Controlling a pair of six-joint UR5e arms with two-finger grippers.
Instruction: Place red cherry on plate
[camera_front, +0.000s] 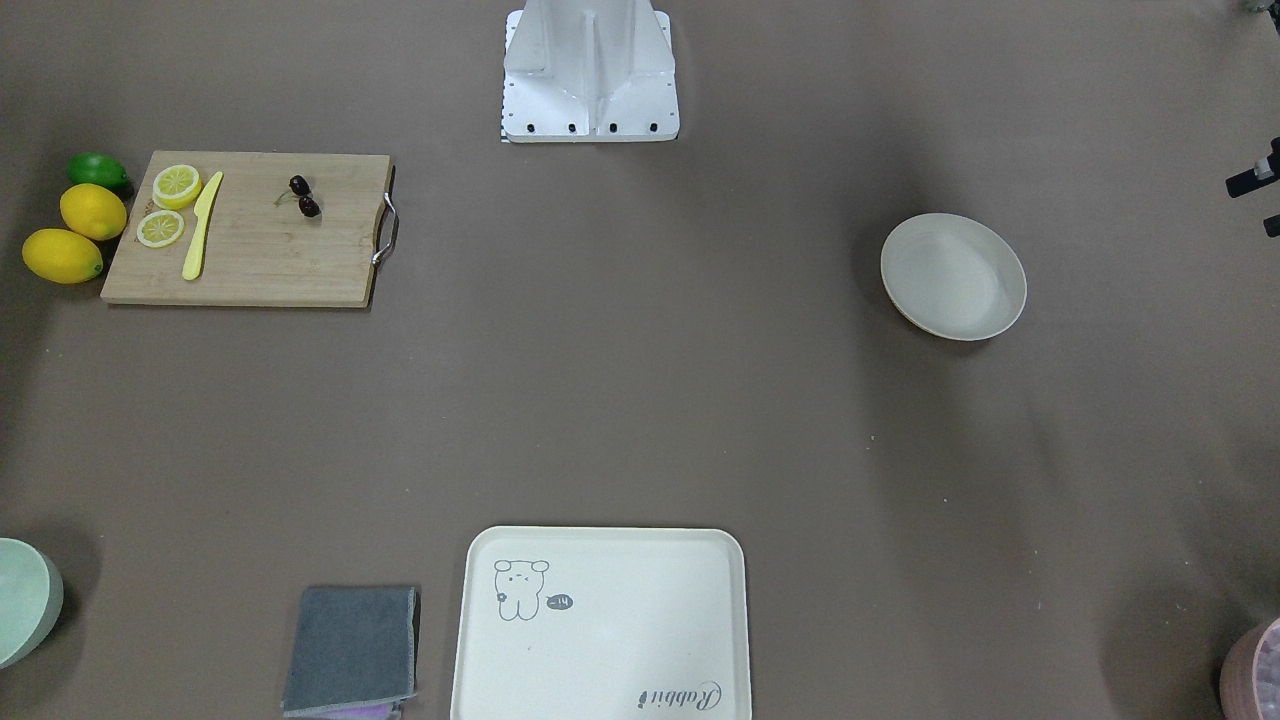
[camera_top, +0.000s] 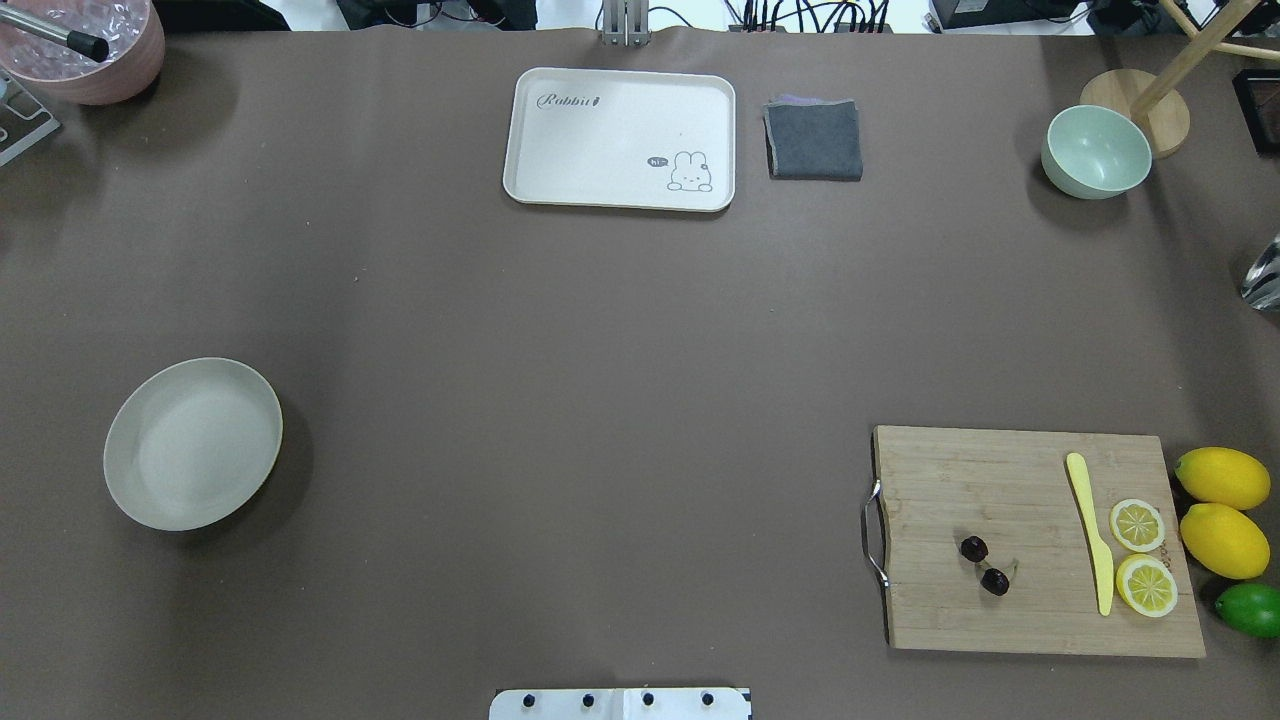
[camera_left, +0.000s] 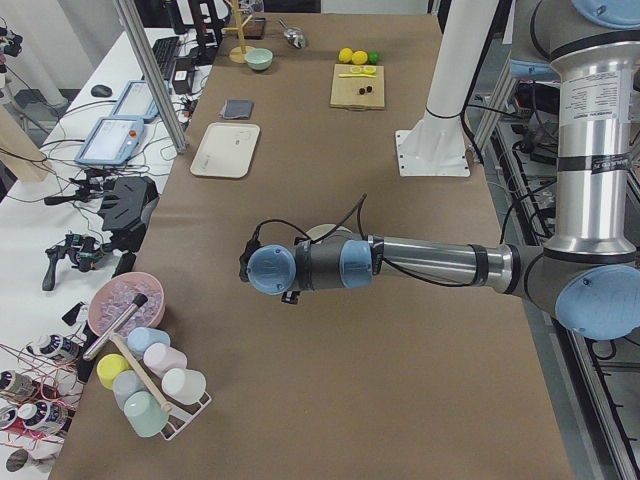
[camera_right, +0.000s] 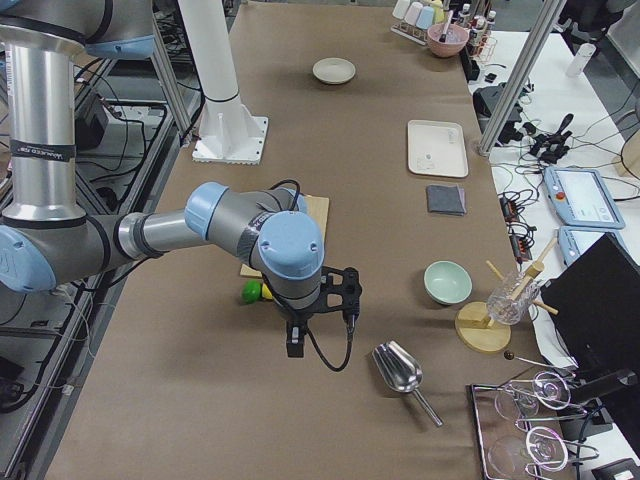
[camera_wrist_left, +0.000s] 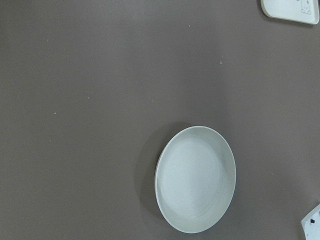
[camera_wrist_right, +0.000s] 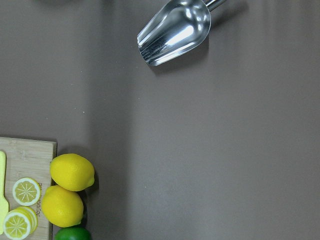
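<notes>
The red cherry (camera_top: 994, 581) is seen on the cutting board (camera_top: 1000, 470), well apart from the bare plate (camera_top: 193, 443); nothing is accomplished yet. The left hand (camera_left: 290, 296) is open; it cannot be told whether the right hand (camera_right: 295, 338) is.

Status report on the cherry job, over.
Left gripper: open. Right gripper: state unclear. Red cherry on cutting board, plate empty. Bare table between them.

Open tabletop (camera_top: 580, 450) — cutting board (camera_top: 980, 470) to plate (camera_top: 192, 443)
</notes>
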